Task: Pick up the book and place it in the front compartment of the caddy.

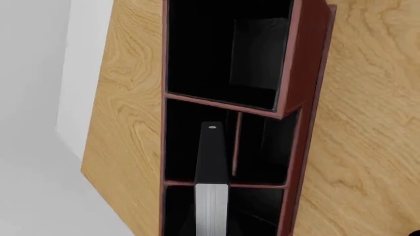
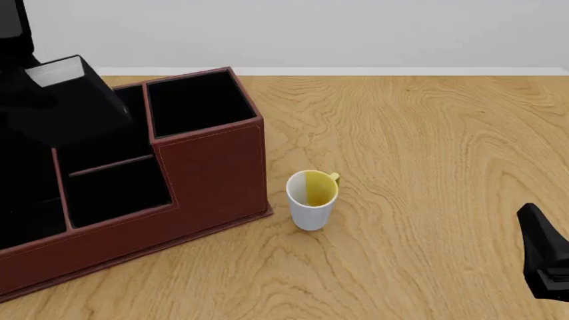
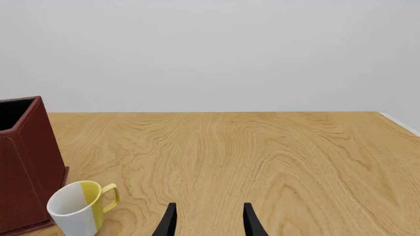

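In the left wrist view the black book [image 1: 211, 162], its grey-white page edge towards the camera, hangs on the gripper's centre line over the reddish-brown caddy [image 1: 305, 64]. It crosses the divider between a middle compartment and the end compartment. My left gripper's fingers do not stand out against the black lining. In the front view the left arm and gripper [image 2: 62, 107] hover over the left part of the caddy [image 2: 213, 173] and hold the book in plain view. My right gripper [image 3: 210, 219] is open and empty, low at the front right [image 2: 544, 257].
A white and yellow mug [image 2: 311, 200] stands on the wooden table just right of the caddy's near corner. It also shows in the right wrist view [image 3: 78, 206], beside the caddy's wall [image 3: 26, 162]. A white wall bounds the table's far edge.
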`<act>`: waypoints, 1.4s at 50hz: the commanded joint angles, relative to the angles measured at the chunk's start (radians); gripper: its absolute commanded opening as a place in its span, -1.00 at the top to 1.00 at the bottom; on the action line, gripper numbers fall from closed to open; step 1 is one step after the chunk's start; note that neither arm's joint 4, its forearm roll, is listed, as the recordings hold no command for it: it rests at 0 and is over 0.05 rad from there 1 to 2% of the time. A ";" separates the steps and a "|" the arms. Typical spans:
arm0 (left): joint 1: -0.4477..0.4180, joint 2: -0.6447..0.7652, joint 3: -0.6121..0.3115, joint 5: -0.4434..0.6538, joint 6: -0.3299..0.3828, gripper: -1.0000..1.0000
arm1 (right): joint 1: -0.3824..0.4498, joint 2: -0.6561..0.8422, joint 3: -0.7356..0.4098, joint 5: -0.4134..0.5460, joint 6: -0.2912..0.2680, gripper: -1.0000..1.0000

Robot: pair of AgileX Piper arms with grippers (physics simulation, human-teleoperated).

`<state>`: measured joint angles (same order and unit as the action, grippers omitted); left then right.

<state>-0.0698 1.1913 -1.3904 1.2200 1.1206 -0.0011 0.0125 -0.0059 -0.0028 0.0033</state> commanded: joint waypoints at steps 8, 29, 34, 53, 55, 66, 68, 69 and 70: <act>-0.048 0.016 0.003 0.000 -0.028 1.00 | 0.000 0.000 0.000 0.000 0.000 -1.00; -0.058 0.060 0.013 0.000 -0.039 1.00 | 0.000 0.000 0.000 0.000 0.000 -1.00; -0.027 0.063 0.020 -0.001 -0.010 1.00 | 0.000 0.000 0.000 0.000 0.000 -1.00; 0.015 0.106 0.029 -0.047 0.053 1.00 | 0.000 0.000 0.000 0.000 0.000 -1.00; 0.009 0.110 0.039 -0.059 0.048 1.00 | 0.000 0.000 0.000 0.000 0.000 -1.00; -0.001 0.132 0.078 -0.122 0.050 1.00 | 0.000 0.000 0.000 0.000 0.000 -1.00; -0.008 0.138 0.085 -0.139 0.041 1.00 | 0.000 0.000 0.000 0.000 0.000 -1.00; -0.010 0.140 0.089 -0.146 0.040 1.00 | 0.000 0.000 0.000 0.000 0.000 -1.00; -0.009 0.142 0.095 -0.149 0.039 1.00 | 0.000 0.000 0.000 0.000 0.000 -1.00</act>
<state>-0.0713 1.3185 -1.3231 1.1281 1.1460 -0.0011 0.0126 -0.0059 -0.0028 0.0033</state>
